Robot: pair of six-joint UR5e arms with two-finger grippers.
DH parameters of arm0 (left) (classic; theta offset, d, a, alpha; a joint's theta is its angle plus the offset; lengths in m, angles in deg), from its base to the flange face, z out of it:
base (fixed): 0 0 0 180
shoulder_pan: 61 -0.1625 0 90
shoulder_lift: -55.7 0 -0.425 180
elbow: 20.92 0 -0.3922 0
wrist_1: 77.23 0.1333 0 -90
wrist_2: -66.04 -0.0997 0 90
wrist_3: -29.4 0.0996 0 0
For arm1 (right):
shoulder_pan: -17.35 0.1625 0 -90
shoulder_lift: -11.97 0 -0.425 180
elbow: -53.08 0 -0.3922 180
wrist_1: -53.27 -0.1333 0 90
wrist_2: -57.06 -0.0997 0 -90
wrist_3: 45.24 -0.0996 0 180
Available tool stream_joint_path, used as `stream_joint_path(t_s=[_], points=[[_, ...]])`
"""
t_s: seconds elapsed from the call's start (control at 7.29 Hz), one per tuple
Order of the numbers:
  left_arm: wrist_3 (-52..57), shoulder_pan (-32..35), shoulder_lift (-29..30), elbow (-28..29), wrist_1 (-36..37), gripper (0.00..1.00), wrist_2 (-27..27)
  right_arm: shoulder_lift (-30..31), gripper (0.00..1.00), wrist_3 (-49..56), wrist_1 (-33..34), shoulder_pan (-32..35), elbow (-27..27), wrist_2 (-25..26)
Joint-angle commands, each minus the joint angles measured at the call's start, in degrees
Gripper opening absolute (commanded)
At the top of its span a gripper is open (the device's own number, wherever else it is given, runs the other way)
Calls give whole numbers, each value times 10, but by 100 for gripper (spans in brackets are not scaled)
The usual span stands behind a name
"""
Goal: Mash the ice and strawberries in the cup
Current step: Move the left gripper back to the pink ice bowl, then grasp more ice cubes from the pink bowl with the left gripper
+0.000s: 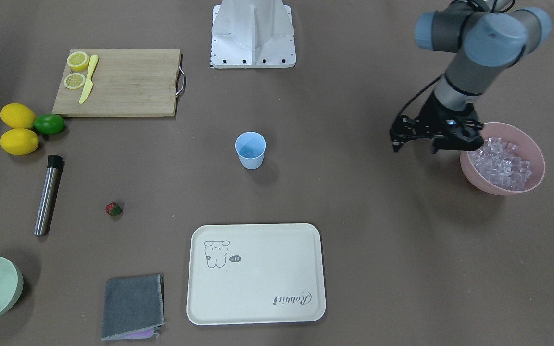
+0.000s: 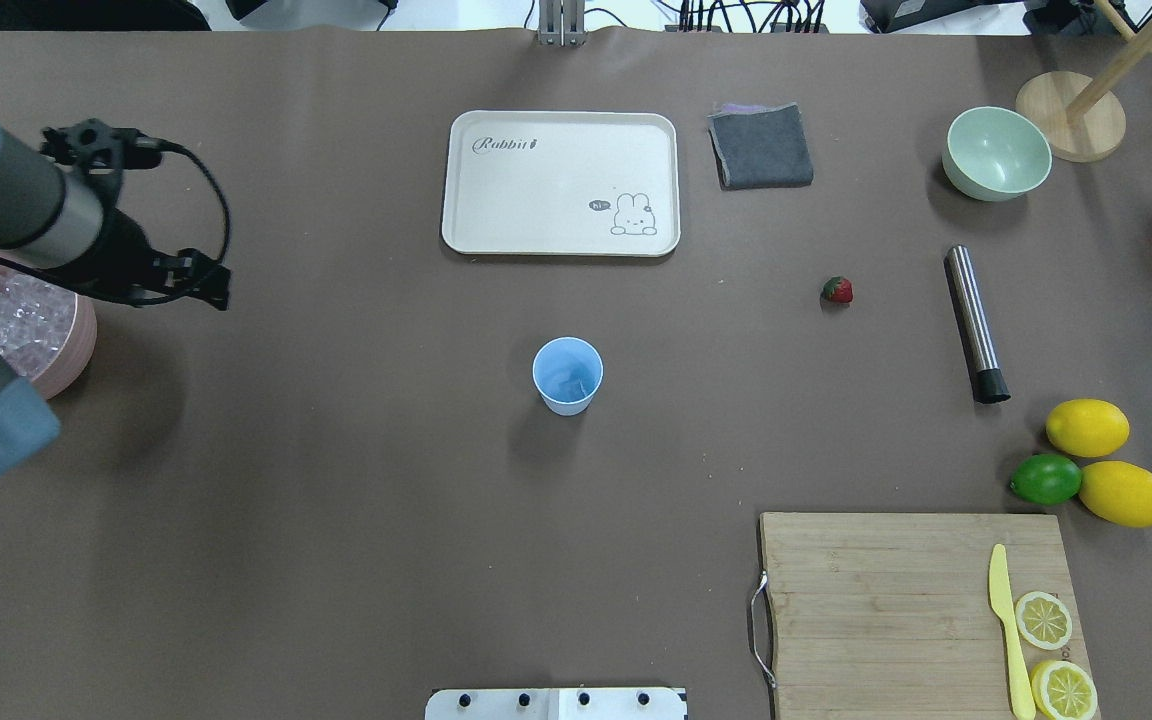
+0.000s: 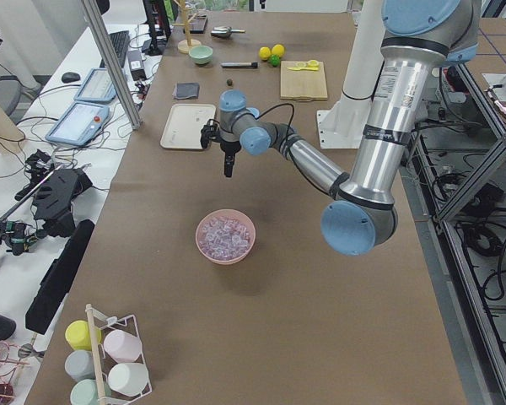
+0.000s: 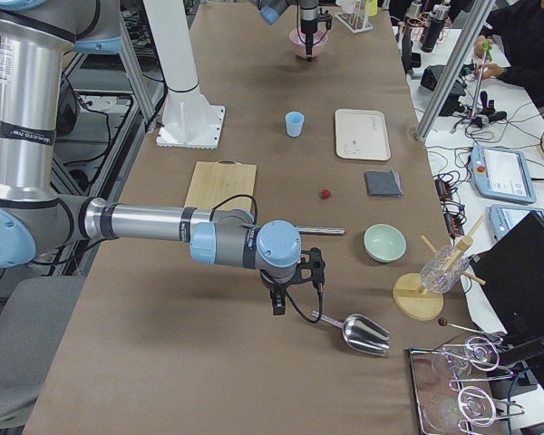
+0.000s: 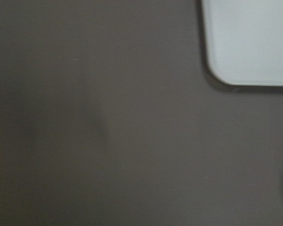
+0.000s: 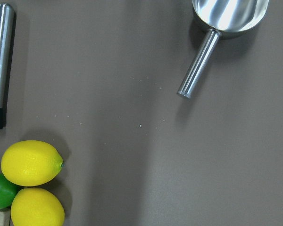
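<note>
The cup (image 2: 567, 375) stands upright mid-table. Well to its right, the right gripper (image 4: 278, 304) hangs near a scoop (image 4: 363, 333); its fingers stand wide open. Left of the cup, the ice (image 2: 11, 310) fills a pink bowl (image 2: 84, 340), the left gripper (image 2: 216, 290) just beside it, fingers likewise open. Beyond the cup, rightward, lies the strawberry (image 2: 837, 290).

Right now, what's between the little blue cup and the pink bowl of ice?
Nothing lies on the brown table between the light blue plastic cup and the pink bowl; the overhead view shows it. Only the left gripper hangs over it.
</note>
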Motion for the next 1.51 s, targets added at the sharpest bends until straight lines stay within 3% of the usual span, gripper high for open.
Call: stream_joint_path(t_s=[0.0, 0.41, 1.37], points=[[55, 41, -75, 2, -1, 95, 10, -2, 100, 0, 0, -1, 0, 0], [57, 61, -122, 4, -1, 87, 2, -6, 100, 0, 0, -1, -1, 0], [96, 74, -119, 49, -8, 78, 1, -4, 100, -1, 0, -1, -1, 0]])
